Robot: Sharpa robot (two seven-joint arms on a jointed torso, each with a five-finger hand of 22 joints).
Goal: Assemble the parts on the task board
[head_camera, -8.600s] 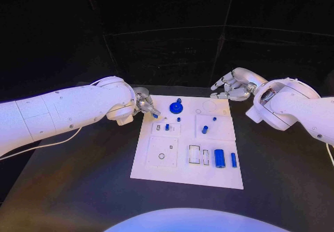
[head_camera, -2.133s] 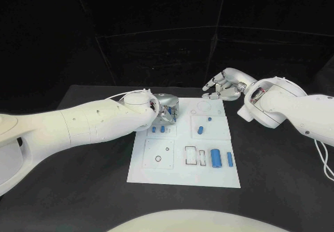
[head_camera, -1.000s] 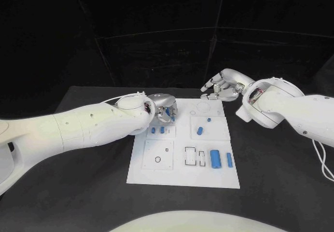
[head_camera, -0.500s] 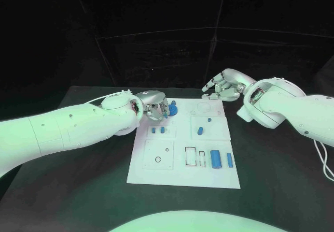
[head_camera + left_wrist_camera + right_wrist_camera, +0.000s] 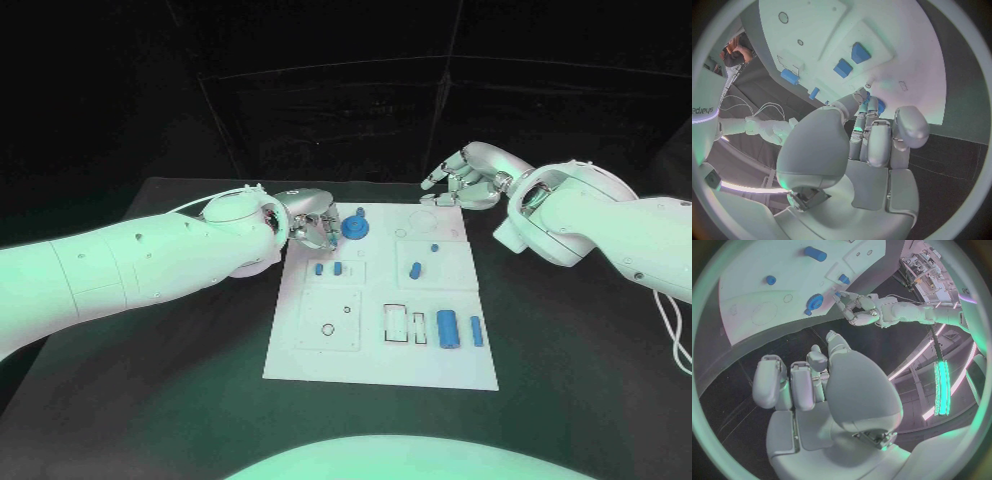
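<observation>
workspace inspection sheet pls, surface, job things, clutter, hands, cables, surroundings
surface: black table, bare round the board.
job's things: white task board in the middle of the table; blue round knob part at its far left corner; two small blue parts side by side below it; two blue parts in the right panel; two blue cylinders near the right edge.
clutter: nothing seen.
hands: left hand beside the knob part, fingers close to it, contact cannot be told; right hand beyond the board's far edge, fingers curled, holding nothing.
cables: thin white cable along the left arm.
surroundings: dark backdrop behind the table.
</observation>
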